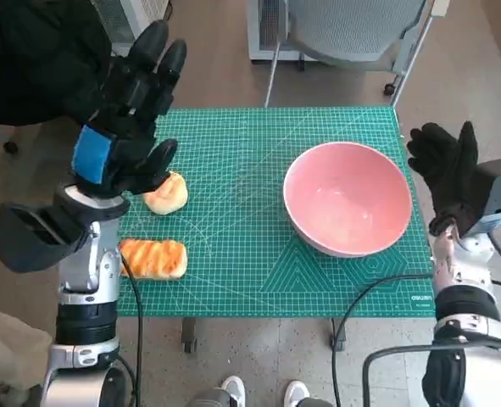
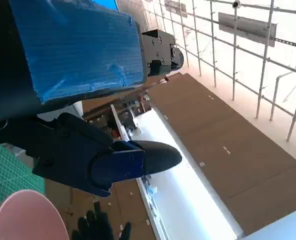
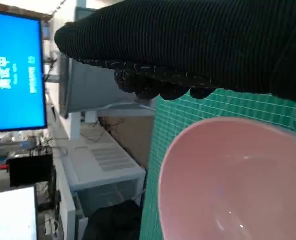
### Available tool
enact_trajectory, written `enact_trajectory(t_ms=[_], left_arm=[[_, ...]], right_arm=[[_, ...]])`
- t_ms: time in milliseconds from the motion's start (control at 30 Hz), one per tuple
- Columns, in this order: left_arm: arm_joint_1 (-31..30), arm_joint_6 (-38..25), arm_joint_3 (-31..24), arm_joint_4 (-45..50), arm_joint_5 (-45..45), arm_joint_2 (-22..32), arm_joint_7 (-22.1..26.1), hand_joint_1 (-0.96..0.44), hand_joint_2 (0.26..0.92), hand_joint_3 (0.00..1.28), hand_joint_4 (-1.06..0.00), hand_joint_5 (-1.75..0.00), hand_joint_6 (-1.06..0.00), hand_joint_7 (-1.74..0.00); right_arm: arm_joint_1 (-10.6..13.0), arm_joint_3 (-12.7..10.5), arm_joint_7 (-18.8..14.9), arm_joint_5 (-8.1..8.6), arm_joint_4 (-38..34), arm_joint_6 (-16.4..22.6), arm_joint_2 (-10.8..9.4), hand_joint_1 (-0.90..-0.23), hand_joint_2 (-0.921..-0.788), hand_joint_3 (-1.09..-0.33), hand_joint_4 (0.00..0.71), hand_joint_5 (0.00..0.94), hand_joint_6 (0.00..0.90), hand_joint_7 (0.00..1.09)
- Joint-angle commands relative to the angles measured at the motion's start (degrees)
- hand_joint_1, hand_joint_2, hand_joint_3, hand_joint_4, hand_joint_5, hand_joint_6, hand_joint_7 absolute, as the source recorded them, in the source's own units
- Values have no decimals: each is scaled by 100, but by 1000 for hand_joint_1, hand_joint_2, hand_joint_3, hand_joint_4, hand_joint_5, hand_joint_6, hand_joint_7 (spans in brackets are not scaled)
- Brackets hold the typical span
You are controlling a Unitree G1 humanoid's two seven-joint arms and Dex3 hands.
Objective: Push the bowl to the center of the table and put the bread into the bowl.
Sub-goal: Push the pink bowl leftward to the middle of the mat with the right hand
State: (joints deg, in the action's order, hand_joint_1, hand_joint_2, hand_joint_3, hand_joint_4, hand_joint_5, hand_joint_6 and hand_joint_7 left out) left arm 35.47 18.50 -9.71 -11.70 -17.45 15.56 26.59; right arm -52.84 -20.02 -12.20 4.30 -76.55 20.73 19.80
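Bowl [image 1: 348, 209] holds nothing; left hand [image 1: 130, 110] and right hand [image 1: 443, 172] spread, holding nothing.

Left black hand with blue-taped back [image 1: 123, 127] raised on its pale forearm, fingers spread and extended, holding nothing. Right hand in black knitted glove [image 1: 445, 170] upright at the far right, fingers apart, also holding nothing. Both forearms rise from below.

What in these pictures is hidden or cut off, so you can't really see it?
- Round bun: head view, partly covered by the left hand.
- Bowl: right wrist view, cut by the picture edge.
- Right hand: its fingers barely show in its wrist view, only glove.
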Motion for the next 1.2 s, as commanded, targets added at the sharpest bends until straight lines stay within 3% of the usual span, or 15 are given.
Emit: enact_trajectory(t_ms=[33, 367, 933, 1200], left_arm=[[-108, -41, -19, 162, 64, 82, -47, -640, 921, 551, -25, 0, 1, -220], [-173, -78, -25, 267, 108, 110, -86, -636, 921, 566, -22, 0, 1, -211], [-275, -246, -30, 499, 132, 163, -151, -631, 921, 582, -20, 0, 1, -195], [-291, -339, -33, 568, 117, 175, -179, -628, 921, 590, -17, 0, 1, -177]], right_arm=[[189, -62, 45, 8, -90, -181, -68, -787, -921, -886, 312, 14, 440, 68], [236, -49, 35, -44, -98, -234, -70, -813, -921, -852, 313, 6, 437, 52], [284, -64, -8, -23, -99, -270, -125, -834, -921, -860, 305, 0, 438, 38], [310, -72, -37, -21, -103, -300, -164, -789, -921, -858, 306, 1, 431, 29]])
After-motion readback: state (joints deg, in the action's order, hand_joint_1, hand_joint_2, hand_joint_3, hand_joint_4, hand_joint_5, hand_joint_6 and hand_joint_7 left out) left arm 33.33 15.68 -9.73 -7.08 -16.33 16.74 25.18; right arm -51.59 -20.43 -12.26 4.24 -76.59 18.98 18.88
